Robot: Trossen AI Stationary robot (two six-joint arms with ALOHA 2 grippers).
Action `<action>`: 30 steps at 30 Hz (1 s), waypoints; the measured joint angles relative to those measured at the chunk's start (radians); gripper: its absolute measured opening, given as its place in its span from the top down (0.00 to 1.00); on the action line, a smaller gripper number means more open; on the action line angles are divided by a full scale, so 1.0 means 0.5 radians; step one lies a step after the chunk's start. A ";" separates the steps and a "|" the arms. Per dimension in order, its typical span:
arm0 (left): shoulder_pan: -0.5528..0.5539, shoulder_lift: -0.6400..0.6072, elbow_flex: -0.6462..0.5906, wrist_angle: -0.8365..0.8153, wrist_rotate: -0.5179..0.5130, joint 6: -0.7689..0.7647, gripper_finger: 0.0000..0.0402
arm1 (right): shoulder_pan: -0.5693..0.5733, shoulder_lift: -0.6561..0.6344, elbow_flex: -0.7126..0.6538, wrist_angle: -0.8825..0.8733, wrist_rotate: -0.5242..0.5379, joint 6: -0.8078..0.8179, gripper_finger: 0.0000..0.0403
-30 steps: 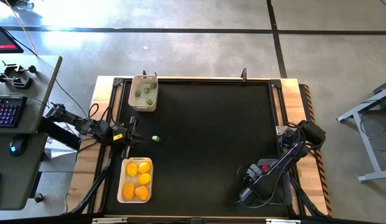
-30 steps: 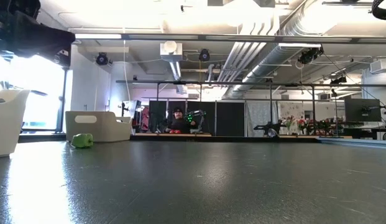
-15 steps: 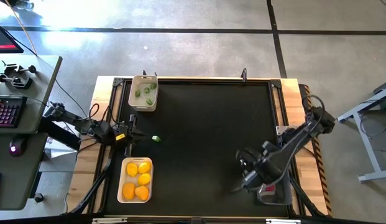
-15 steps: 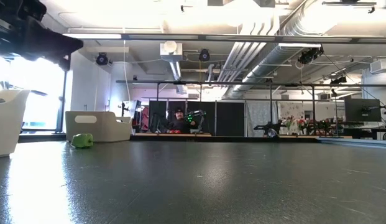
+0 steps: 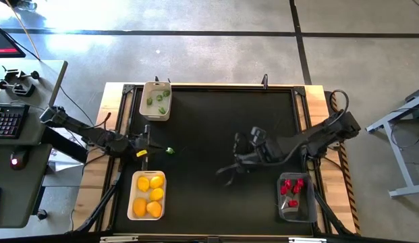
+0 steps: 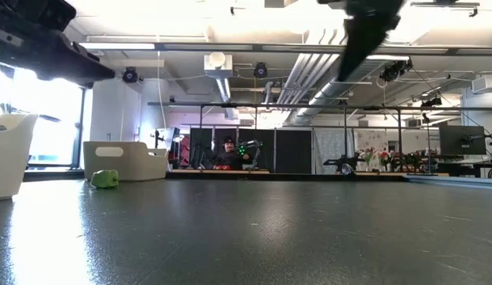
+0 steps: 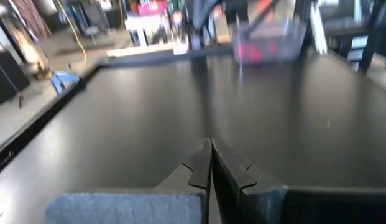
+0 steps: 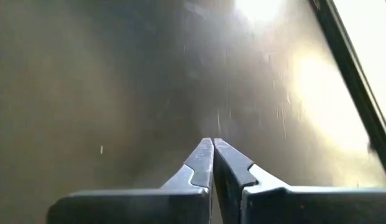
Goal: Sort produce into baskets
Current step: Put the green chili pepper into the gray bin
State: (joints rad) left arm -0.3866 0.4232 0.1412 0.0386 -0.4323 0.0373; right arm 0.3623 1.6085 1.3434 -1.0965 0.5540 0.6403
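Note:
One green piece of produce lies on the black mat; in the low view it sits in front of the beige-white tub. That tub holds green pieces. A white tray holds yellow-orange ovals. The transparent bin holds red pieces and also shows in the left wrist view. My left gripper is shut and empty, just left of the loose green piece. My right gripper is shut and empty above the mat's middle.
The black mat lies bare between the baskets. A wooden border frames it. A desk with a keyboard stands off the table's left side. Beyond the far edge the low view shows a person seated in the room.
My right gripper has risen out of the transparent bin at the near right and swung toward the table's left, to above the mat's middle, uncovering the red pieces in the bin. My left gripper has edged toward the green piece.

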 joint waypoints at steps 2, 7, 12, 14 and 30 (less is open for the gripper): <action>0.000 0.066 0.070 -0.133 0.003 -0.015 1.00 | -0.083 0.000 0.000 0.143 -0.014 -0.183 1.00; 0.039 0.193 0.299 -0.511 0.040 -0.170 1.00 | -0.260 0.034 -0.001 0.470 -0.083 -0.532 1.00; 0.148 0.296 0.503 -0.790 0.233 -0.309 1.00 | -0.441 0.056 -0.232 1.058 -0.318 -0.836 1.00; 0.196 0.347 0.552 -0.875 0.342 -0.348 1.00 | -0.503 0.057 -0.373 1.364 -0.430 -0.903 1.00; 0.517 1.127 0.650 -0.981 0.482 -0.379 0.91 | -0.745 0.054 -0.896 2.348 -0.431 -1.216 1.00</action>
State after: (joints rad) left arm -0.1281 0.9866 0.4660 -0.4519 -0.1911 -0.1521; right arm -0.0101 1.6356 0.8955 0.0776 0.3384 0.0321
